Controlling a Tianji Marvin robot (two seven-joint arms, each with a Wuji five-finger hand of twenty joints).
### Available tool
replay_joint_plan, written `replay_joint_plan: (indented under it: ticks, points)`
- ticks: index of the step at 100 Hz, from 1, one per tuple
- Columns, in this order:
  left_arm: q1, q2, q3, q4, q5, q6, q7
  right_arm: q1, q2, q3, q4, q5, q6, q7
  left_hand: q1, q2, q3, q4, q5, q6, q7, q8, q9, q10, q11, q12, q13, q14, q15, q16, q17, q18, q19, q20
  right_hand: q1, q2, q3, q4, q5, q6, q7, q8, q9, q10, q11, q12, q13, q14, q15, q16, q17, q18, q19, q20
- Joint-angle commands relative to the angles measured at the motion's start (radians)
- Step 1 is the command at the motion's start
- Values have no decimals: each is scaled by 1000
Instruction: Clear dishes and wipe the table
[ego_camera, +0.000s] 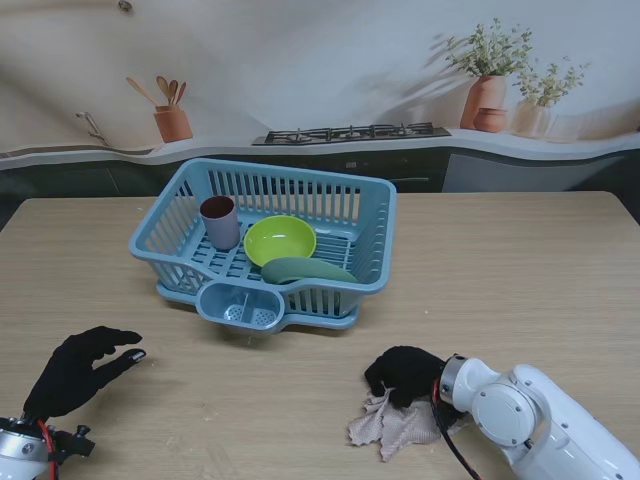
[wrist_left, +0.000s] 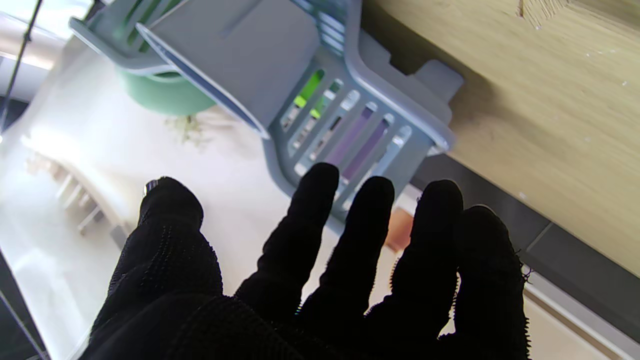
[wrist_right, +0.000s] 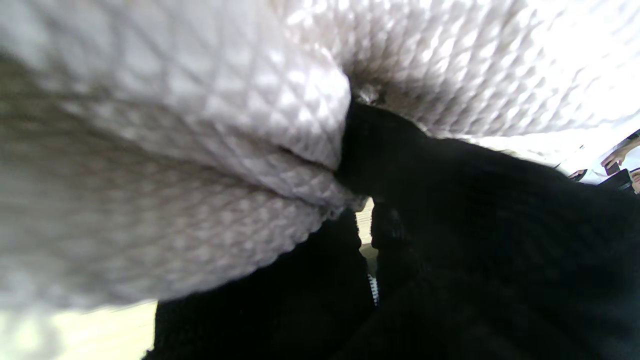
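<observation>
Cloth (ego_camera: 400, 425) half hidden under right robot hand (ego_camera: 405, 372)

The left hand (ego_camera: 75, 372) hovers with its black-gloved fingers (wrist_left: 312, 200) spread apart and nothing between them, thumb held out to the side. The right hand (ego_camera: 405, 374) is curled with its palm down, fingers (wrist_right: 380, 145) closed around a bunched cloth (ego_camera: 392, 424) that spills out nearer to me from under it. Its white forearm (ego_camera: 545, 420) angles in from the lower right.
</observation>
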Motion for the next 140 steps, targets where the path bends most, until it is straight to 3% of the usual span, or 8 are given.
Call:
replay_joint_plan:
  ticks: [1,38,62,86,115,140]
  points:
    - [2,-2,0,-3,-3,0,-12,-60,9,12,58,-42,-7,39,-23,19,-26,22,3,0,-14,6,-13,11,1,-19,-2,32,9,-3,-14,6,3,-11,71,39,33,-17,24,28,9,-4,-10,-11,-236,-43,-16,29,-136,-3,-8,-58,-15,-4]
    - [2,-2,-1,-1,-2,-6,-13,-199,14,265,38,-222,-124,48,-23,19,-26,22,3,1,-14,6,-14,13,0,-19,-2,31,10,-3,-14,6,3,-11,70,39,33,-17,24,29,9,-4,-10,-11,-236,-43,-14,30,-138,2,-9,-57,-16,-3]
    - [2,-2,0,0,0,-6,-11,-215,10,310,55,-281,-127,10,-24,20,-26,22,3,0,-13,6,-14,13,1,-19,-2,31,10,-3,-14,6,3,-11,70,42,33,-18,23,32,8,-3,-13,-10,-235,-42,-15,28,-138,3,-10,-55,-16,-2]
    - [1,-2,1,1,-1,-2,-13,-175,10,227,59,-215,-96,20,-23,20,-26,22,3,0,-13,6,-14,11,1,-19,-2,30,10,-3,-14,6,3,-11,70,43,31,-18,23,32,8,-3,-13,-11,-234,-43,-15,29,-138,4,-10,-56,-16,-2]
    - [0,-2,2,0,-4,1,-14,-37,12,-8,101,-80,-9,38,-23,21,-26,22,3,0,-13,6,-14,11,1,-19,-2,31,9,-3,-14,6,3,-11,70,44,29,-18,22,31,7,-2,-12,-11,-233,-43,-14,27,-138,4,-8,-57,-16,-2]
    - [1,-3,1,1,-3,-3,-7,62,-3,-167,123,-11,69,-24,-23,21,-26,22,4,-1,-13,6,-13,12,2,-19,-1,29,10,-2,-14,6,3,-11,69,46,27,-17,22,31,7,-2,-12,-10,-234,-44,-12,25,-139,3,-6,-56,-17,-3]
